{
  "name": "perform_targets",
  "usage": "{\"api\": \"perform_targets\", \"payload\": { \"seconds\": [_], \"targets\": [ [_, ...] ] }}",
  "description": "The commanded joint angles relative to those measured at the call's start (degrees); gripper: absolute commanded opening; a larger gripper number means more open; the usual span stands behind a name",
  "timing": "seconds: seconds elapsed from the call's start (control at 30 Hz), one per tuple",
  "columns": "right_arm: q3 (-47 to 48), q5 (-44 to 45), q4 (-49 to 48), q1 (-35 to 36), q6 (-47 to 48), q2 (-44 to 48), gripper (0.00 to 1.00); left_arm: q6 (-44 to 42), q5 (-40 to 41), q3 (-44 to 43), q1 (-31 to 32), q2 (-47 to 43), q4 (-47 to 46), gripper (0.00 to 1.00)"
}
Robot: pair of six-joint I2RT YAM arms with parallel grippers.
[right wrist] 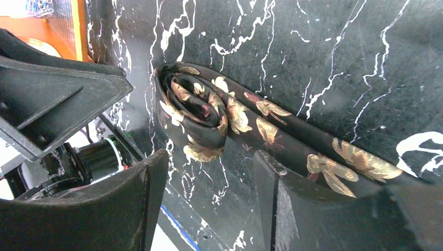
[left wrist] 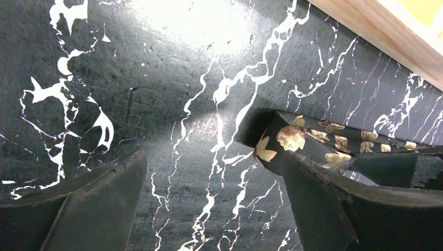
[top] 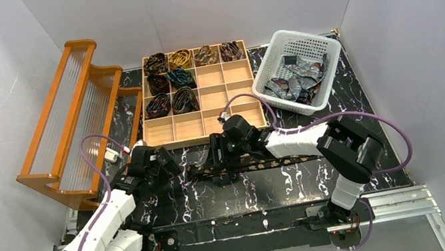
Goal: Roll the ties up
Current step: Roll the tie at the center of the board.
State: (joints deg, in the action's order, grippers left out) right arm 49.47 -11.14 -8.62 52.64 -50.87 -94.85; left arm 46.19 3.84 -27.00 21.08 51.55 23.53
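Two claws: both low over the black marble tabletop (top: 250, 192), just in front of the wooden tray (top: 228, 95).
Right gripper (right wrist: 209, 167): jaws parted partway, nothing pinched. The tie's coiled end (right wrist: 196, 110) sits just past the fingertips, in line with the gap.
Right contact: flat run of the tie (right wrist: 264, 123) passes the tip of one finger (right wrist: 292, 209); can't tell if it touches.
Left gripper (left wrist: 213, 164): jaws spread wide, empty. The tie end lies at one fingertip, well apart from the other.
Tie location: flat on the tabletop in front of the tray's near edge, from between the two claws on under the right forearm.
Tie axis: parallel to the tray's near edge. Coiled end is toward the tray's left half, loose length runs toward its right corner.
Left arm: comes in diagonally to the tray's near-left corner, wrist pitched down.
Right arm: elbow raised off the tray's near-right corner, forearm laid along the near edge, pointing left.
Tray contents: eight rolled ties (top: 170, 83) in the left and far compartments.
Basket (top: 267, 72): just right of the tray, holds loose grey ties (top: 297, 80).
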Motion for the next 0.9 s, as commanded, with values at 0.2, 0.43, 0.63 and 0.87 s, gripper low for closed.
{"api": "perform_targets", "payload": {
  "seconds": [0.2, 0.43, 0.63, 0.87],
  "targets": [
    [5.76, -3.88, 1.15, 0.16, -2.67, -4.2, 0.58, -1.08, -2.17, 0.88, -0.38, 0.81, -2.33, 0.98],
    [7.34, -2.73, 4.62, 0.18, -3.36, -6.31, 0.51, -1.5, -3.37, 1.42, -0.43, 1.41, -3.6, 0.98],
    [8.12, -2.02, 6.0, -0.08, -2.64, -7.73, 0.39, -1.87, -6.11, 2.49, -0.43, 2.27, -6.06, 0.98],
    [8.64, -2.97, 7.96, -1.75, -1.1, -9.58, 0.3, -2.89, -10.32, 4.5, -0.43, 3.57, -11.62, 0.98]
  ]
}}
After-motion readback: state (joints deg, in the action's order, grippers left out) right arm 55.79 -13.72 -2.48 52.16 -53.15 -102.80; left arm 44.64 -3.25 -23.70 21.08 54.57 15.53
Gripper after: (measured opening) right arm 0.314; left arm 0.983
